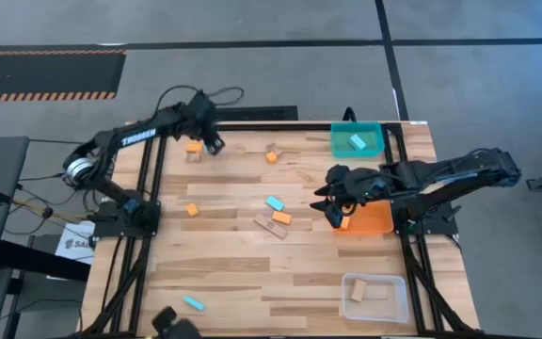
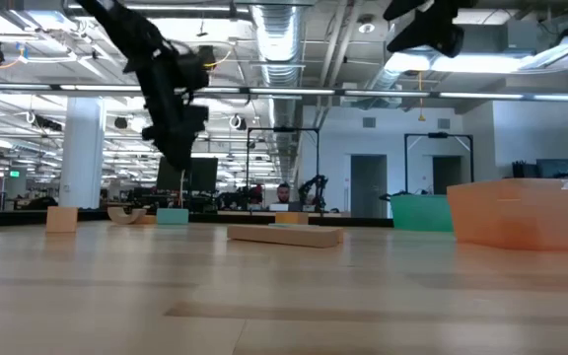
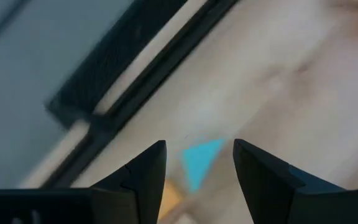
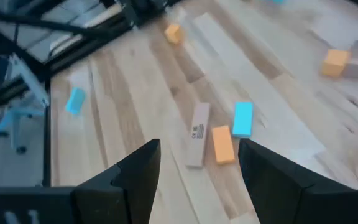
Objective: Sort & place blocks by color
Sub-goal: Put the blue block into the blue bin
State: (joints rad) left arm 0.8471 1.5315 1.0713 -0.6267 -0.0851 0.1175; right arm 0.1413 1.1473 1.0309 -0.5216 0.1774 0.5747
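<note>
Left gripper [image 1: 216, 143], fingers parted around a cyan block [image 3: 199, 163], at the back left of the table; right gripper [image 1: 328, 205], fingers spread and empty, beside the orange bin [image 1: 373, 221].

Wood table [image 1: 252, 273]: scattered blocks [image 1: 273, 224], three bins [image 1: 357, 140], possibly more.

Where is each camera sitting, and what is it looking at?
High view: above, looking straight down on the table, both arms showing.
Low view: at tabletop height, looking level across; arms hang from above.
Left wrist view: on the left arm, looking past the left gripper at a cyan block.
Right wrist view: on the right arm, past the right gripper.
Shared: the tan block with its orange block also shows from above.
</note>
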